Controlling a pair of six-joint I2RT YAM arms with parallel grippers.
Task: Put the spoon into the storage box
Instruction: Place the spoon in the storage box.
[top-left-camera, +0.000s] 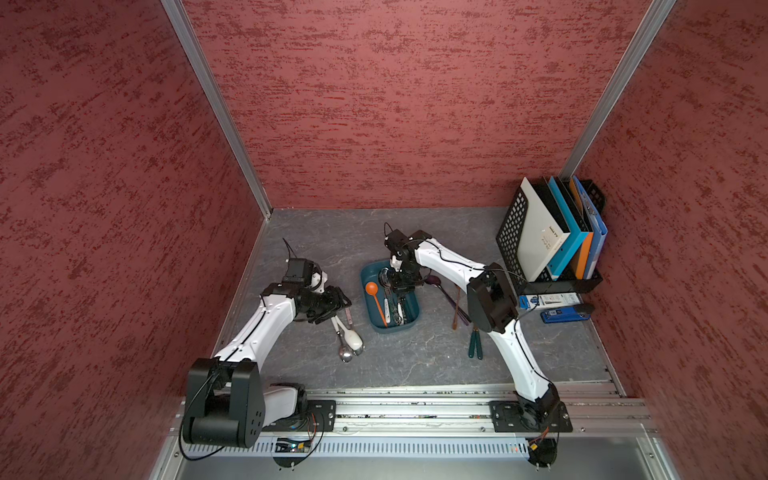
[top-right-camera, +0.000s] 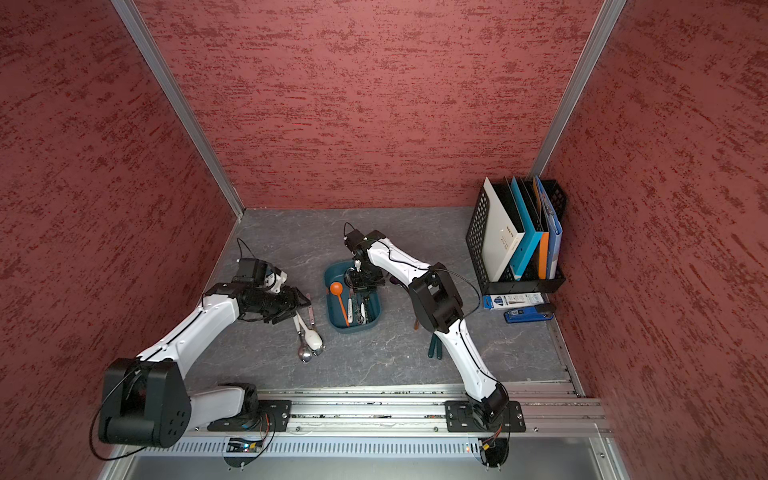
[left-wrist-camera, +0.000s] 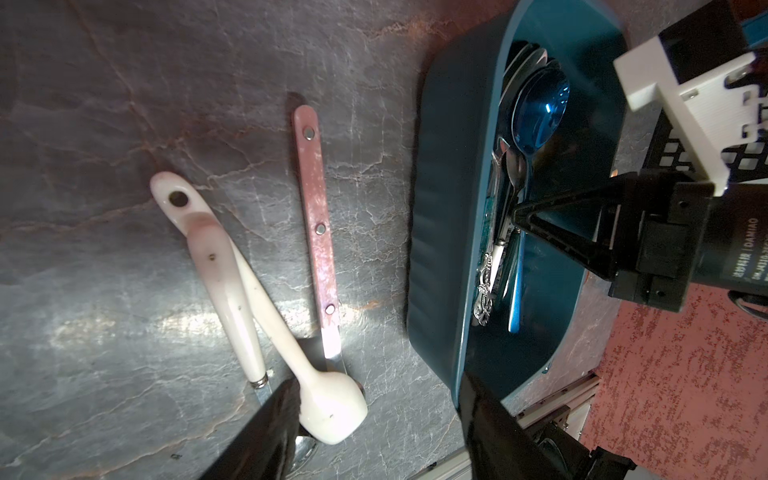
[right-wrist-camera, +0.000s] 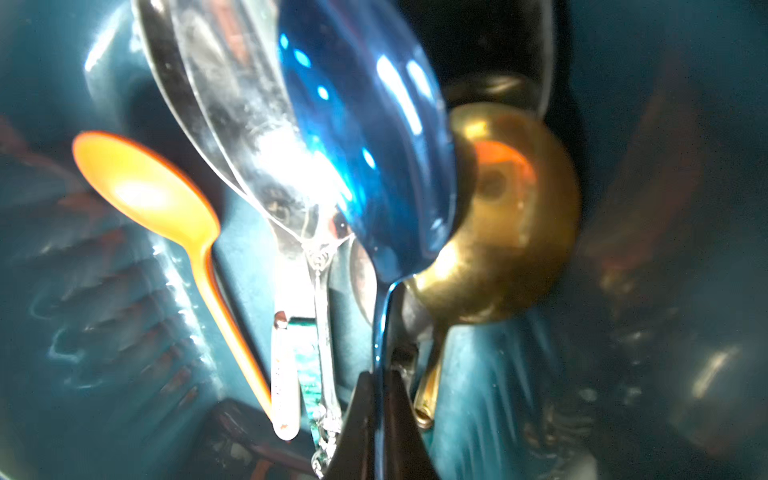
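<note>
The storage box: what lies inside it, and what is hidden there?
Inside the storage box: an orange plastic spoon, silver spoons, a gold spoon, and a blue spoon pinched by the right gripper's fingers. The pile covers the floor beneath it.

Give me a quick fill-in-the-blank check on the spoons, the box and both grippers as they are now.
1. The held spoon in the shut right gripper is ____ in colour.
2. The orange spoon lies ____ the storage box.
3. The white spoon lies on the table, ____ the storage box.
4. The left gripper, above the white spoon, is ____.
Missing words: blue; inside; outside; open.
</note>
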